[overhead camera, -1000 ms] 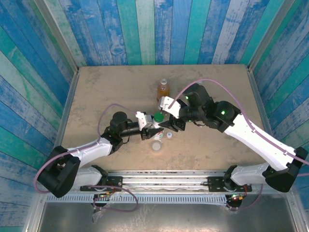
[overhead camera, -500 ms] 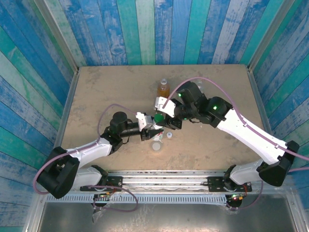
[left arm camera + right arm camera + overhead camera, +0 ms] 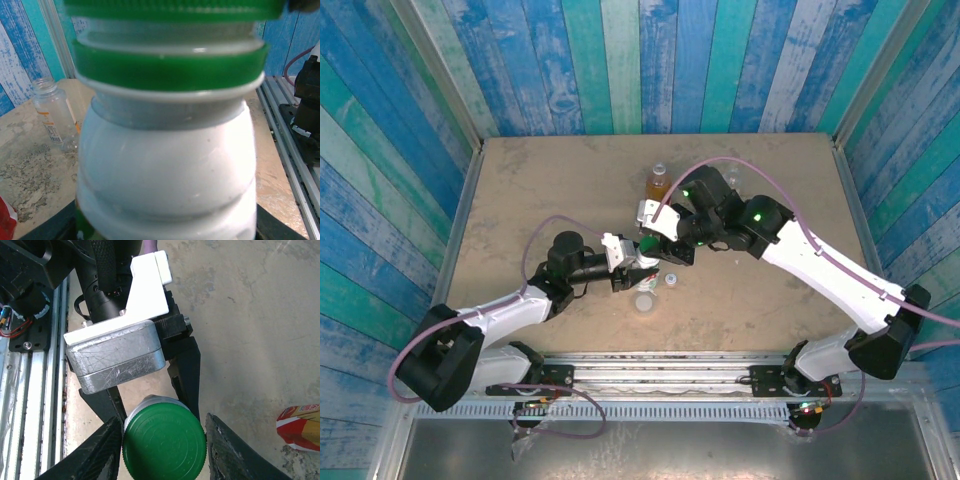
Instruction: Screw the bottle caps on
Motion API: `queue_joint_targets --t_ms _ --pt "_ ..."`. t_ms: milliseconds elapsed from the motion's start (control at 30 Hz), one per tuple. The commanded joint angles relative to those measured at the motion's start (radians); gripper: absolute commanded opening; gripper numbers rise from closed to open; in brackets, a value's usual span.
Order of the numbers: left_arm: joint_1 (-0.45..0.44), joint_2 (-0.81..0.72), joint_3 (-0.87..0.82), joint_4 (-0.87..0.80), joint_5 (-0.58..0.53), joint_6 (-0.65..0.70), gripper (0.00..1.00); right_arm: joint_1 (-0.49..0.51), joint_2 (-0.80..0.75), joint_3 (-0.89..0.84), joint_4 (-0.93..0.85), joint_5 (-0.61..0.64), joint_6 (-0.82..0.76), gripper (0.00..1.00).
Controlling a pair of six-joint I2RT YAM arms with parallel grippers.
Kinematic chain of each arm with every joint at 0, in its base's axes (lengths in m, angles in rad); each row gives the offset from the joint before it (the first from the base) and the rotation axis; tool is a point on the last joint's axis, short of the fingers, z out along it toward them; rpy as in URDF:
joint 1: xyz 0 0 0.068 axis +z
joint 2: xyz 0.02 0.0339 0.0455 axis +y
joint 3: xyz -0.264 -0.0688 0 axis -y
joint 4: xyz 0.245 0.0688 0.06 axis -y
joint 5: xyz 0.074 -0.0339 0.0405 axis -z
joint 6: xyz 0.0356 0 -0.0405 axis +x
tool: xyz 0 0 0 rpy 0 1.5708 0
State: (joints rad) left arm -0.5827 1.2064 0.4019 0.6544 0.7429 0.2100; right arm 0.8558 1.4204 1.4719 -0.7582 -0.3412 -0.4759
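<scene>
Right wrist view: right jaws are pressed against both sides of the dark green cap (image 3: 164,442), seated atop the white bottle (image 3: 165,170), to twist it, while left jaws clamp that bottle's body just below so it cannot turn.

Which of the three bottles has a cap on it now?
The white bottle in the left gripper: the green cap sits on its neck, in the right gripper. The amber bottle and short clear bottle stand uncapped.
</scene>
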Motion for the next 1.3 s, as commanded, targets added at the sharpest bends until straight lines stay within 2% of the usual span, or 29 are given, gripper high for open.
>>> queue_joint_targets --t_ms 0,300,867,1100,1267 --pt "-0.003 -0.043 0.026 -0.004 0.008 0.011 0.55 -0.002 0.011 0.021 -0.035 -0.020 -0.011 0.45" --pt "-0.003 -0.041 0.026 -0.002 0.003 0.008 0.55 -0.001 0.022 0.024 -0.045 -0.027 -0.004 0.37" --pt "-0.003 -0.051 0.024 0.060 -0.062 -0.030 0.55 -0.001 0.002 -0.018 -0.044 0.014 0.093 0.39" --pt "-0.003 -0.047 0.005 0.139 -0.092 -0.084 0.55 -0.002 0.001 -0.024 -0.030 0.021 0.108 0.40" --pt "-0.003 -0.042 0.023 0.136 -0.101 -0.087 0.55 0.000 0.017 -0.016 -0.025 -0.013 0.128 0.42"
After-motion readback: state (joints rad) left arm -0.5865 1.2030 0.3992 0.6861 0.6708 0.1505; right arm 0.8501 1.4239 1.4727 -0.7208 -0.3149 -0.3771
